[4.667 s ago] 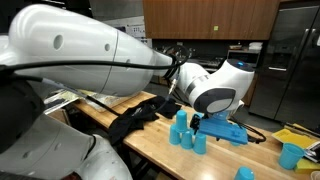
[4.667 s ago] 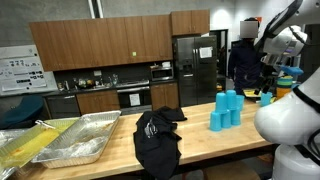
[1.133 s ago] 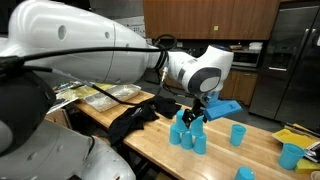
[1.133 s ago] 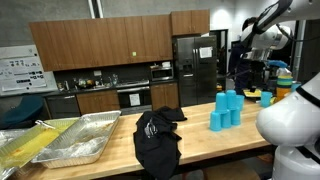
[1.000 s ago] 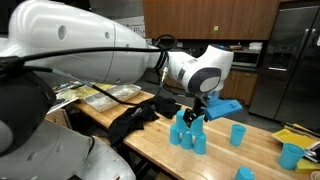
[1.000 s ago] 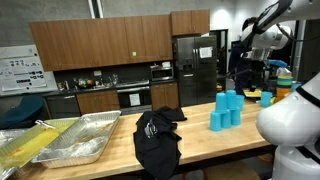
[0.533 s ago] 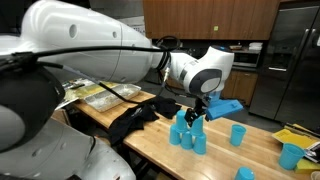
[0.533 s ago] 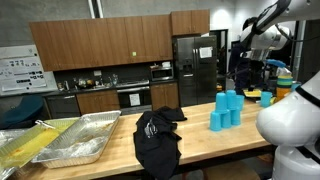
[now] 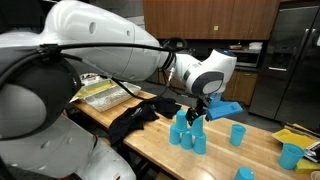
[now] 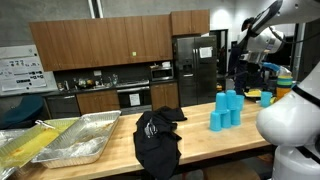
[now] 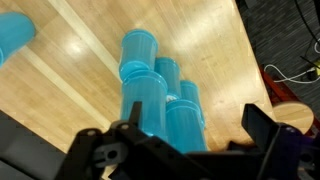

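just below gripper [image 11: 188, 142], fingers spread, empty: blue cup cluster [image 11: 150, 80] upside down on wooden counter [image 11: 70, 95], centred under gap.

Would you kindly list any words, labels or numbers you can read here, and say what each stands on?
No text can be read in any view.
Wall poster: its print is too small and blurred to read.
Blue cups below the gripper: no markings visible.

The cups [image 9: 187, 134] stand packed together, with no gap to slip between. Bare table [image 9: 222, 158] lies open toward a lone cup [image 9: 238, 134]. A black cloth [image 9: 133, 121] crowds the other side.
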Tool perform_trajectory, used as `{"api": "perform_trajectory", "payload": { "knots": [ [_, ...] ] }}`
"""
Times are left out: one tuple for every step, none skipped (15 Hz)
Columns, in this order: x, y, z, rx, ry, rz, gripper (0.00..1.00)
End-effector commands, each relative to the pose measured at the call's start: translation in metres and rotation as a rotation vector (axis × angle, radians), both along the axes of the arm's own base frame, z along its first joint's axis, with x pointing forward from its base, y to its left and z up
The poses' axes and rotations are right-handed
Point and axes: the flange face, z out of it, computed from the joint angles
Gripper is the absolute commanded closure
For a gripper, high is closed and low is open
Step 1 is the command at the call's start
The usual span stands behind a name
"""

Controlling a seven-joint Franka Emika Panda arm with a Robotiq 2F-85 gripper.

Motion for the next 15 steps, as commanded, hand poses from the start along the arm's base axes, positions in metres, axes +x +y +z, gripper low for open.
{"api": "perform_trajectory", "payload": {
  "knots": [
    [0.001,0.000,0.000,0.000,0.002,-0.001,0.00],
    [0.001,0.000,0.000,0.000,0.001,-0.001,0.00],
    [0.001,-0.001,0.000,0.000,0.001,-0.001,0.00],
    [0.001,-0.001,0.000,0.000,0.001,-0.002,0.00],
    [0.000,-0.002,-0.004,0.010,0.002,-0.003,0.00],
    [0.001,0.001,-0.007,0.027,-0.008,-0.003,0.00],
    [0.006,0.004,-0.008,0.037,-0.034,-0.002,0.00],
    [0.010,0.007,-0.008,0.043,-0.059,0.005,0.00],
    [0.017,0.012,-0.007,0.052,-0.092,0.023,0.00],
    [0.024,0.016,-0.008,0.051,-0.111,0.032,0.00],
    [0.030,0.020,-0.008,0.050,-0.132,0.045,0.00],
    [0.037,0.024,-0.008,0.046,-0.147,0.065,0.00],
    [0.042,0.029,-0.008,0.036,-0.161,0.078,0.00],
    [0.046,0.031,-0.006,0.026,-0.165,0.091,0.00],
    [0.050,0.033,-0.003,0.005,-0.166,0.105,0.00]
  ]
}}
